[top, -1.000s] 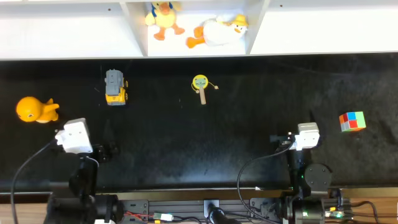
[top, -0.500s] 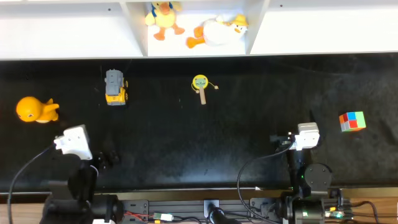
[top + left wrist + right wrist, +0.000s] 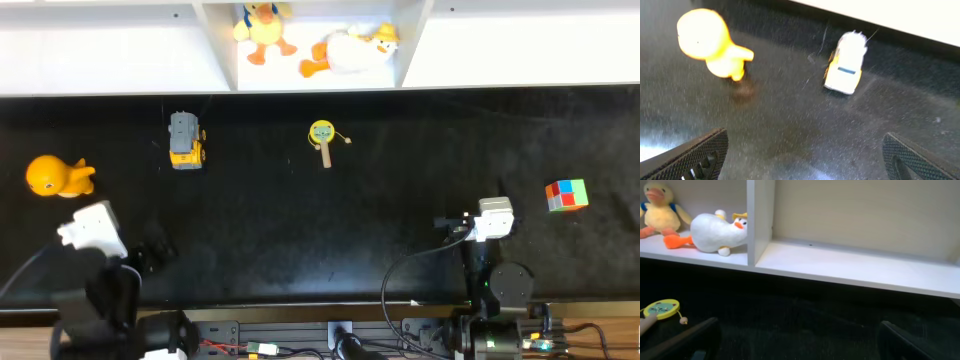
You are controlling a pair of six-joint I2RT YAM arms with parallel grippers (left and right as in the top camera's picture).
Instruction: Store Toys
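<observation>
An orange duck toy lies at the mat's left, and a yellow and grey truck stands to its right. A green rattle drum with a wooden handle rests mid-mat. A coloured cube sits at the right. My left gripper is open, raised near the front left, with the orange duck and truck ahead of it. Near the front right, my right gripper is open, facing the shelf, with the rattle drum off to one side.
A white shelf runs along the back. Its middle compartment holds a yellow plush duck and a white plush duck. The compartment beside it is bare. A black mat covers the table.
My left arm has swung left and back toward the front edge, turning toward the orange duck. The right arm and the toys have not moved.
</observation>
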